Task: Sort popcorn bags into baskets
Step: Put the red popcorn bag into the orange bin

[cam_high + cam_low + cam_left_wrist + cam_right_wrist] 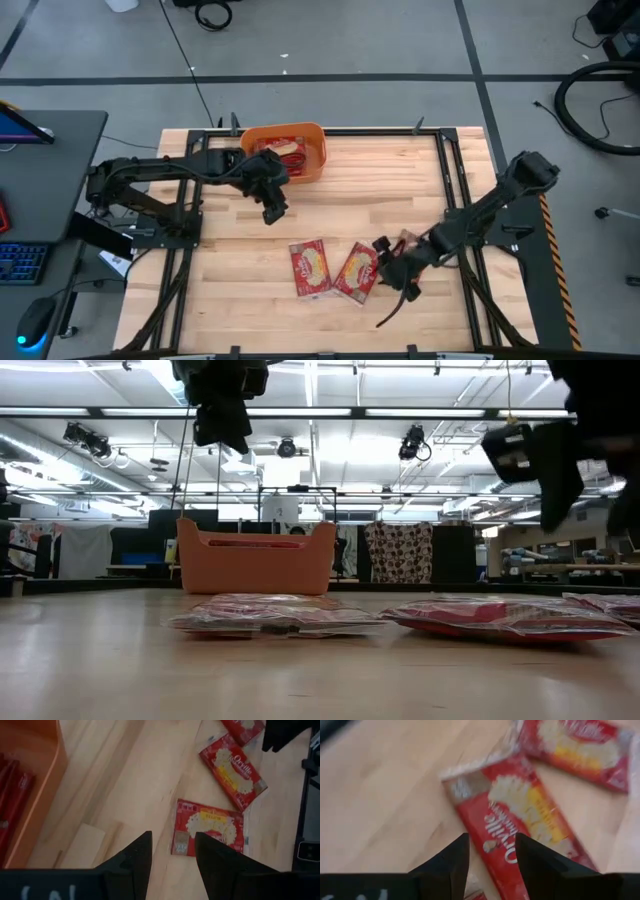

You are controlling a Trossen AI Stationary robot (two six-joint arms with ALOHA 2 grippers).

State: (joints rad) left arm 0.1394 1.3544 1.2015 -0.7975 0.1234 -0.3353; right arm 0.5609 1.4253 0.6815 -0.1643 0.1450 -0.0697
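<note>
Two red popcorn bags (pixel 310 268) (pixel 357 272) lie flat on the wooden table near its front edge. A third bag (pixel 245 727) shows beyond them in the left wrist view. The orange basket (pixel 283 150) stands at the table's far edge with red packets (pixel 285 152) inside. My left gripper (pixel 272 205) hangs open in the air just in front of the basket, with nothing between its fingers. My right gripper (pixel 385 262) hovers open right of the right-hand bag (pixel 520 820), above its end and clear of it.
Black frame rails (pixel 452 190) run along the table's sides. A dark cable (pixel 395 312) hangs from my right gripper. Bare wood (pixel 230 270) lies at the front left, between the bags and the left rail.
</note>
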